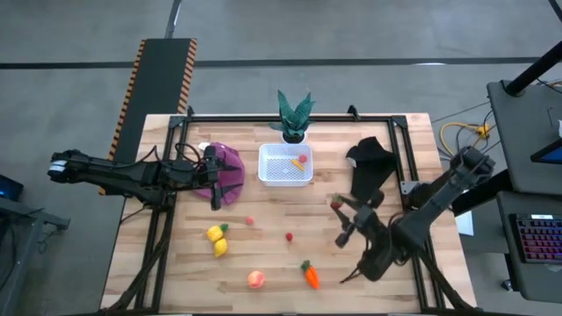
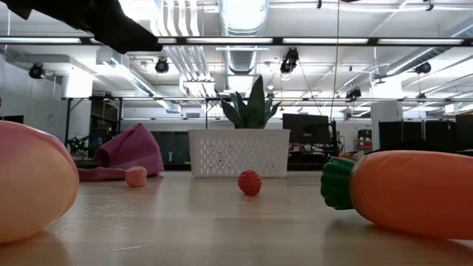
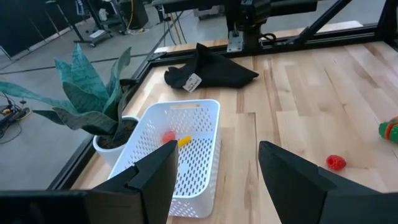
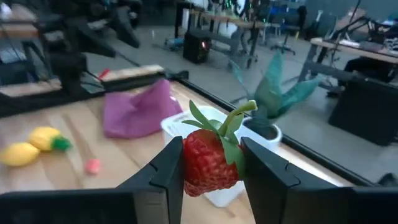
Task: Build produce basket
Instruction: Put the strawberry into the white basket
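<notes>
The white mesh basket (image 1: 285, 165) stands at the table's far middle, in front of the plant, with a small red piece and a yellow-orange piece inside (image 3: 169, 138). A lemon, a yellow fruit with a green leafy top, a peach (image 1: 255, 279), a carrot (image 1: 310, 275) and two red berries (image 1: 289, 236) lie on the near half. My left gripper (image 1: 213, 180) hovers open over the purple cloth (image 1: 226, 161), left of the basket (image 3: 180, 155). My right gripper (image 1: 341, 219) is right of centre, shut on a red strawberry (image 4: 208, 163). My right gripper pinches the strawberry's red body (image 4: 186, 168) between its two fingers (image 4: 158, 177), one on each side. The fingers reach roughly level toward the basket and the table's far left. The strawberry sits upright with its green stalk (image 4: 233, 121) up, lifted clear of the table.
A black cloth (image 1: 369, 165) lies right of the basket, near my right arm. The potted plant (image 1: 294, 114) stands just behind the basket at the far edge. A black rail frames the table's far and side edges. In the low view the peach (image 2: 29, 181) and carrot (image 2: 414, 193) lie close to the camera.
</notes>
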You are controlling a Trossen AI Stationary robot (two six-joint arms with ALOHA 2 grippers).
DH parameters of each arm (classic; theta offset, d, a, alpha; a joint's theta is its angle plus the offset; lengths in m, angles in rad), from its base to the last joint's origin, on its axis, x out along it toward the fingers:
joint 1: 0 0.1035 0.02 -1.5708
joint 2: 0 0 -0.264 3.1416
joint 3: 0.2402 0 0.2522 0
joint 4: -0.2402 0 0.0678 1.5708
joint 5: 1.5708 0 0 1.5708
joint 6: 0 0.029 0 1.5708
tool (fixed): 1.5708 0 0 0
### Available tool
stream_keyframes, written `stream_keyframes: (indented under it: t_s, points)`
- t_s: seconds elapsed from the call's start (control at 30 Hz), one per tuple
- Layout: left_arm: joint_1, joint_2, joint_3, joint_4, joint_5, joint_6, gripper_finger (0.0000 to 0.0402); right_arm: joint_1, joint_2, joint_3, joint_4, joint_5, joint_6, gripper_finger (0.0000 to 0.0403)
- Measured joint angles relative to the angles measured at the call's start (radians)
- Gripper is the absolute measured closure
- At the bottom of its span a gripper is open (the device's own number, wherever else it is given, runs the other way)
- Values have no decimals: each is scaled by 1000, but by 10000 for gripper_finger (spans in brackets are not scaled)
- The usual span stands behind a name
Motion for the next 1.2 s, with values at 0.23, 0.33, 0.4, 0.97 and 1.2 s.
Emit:
stream_keyframes:
  t_s: [0.23, 0.33, 0.4, 0.97, 1.2]
  points:
    - [0, 0, 0, 2, -1, 0, 192, -130, -119, 0, 38, -255, -285, 283]
    - [0, 0, 0, 2, -1, 0, 192, -199, -159, 0, 118, -366, -453, 283]
    - [0, 1, 0, 4, -1, 0, 192, -250, -185, 0, 180, -450, -572, 283]
    - [0, 1, 0, 8, -1, 26, 192, -792, -102, -17, 539, -1035, -1029, 283]
    - [0, 1, 0, 6, -1, 26, 192, -936, 53, -11, 562, -1155, -1056, 283]
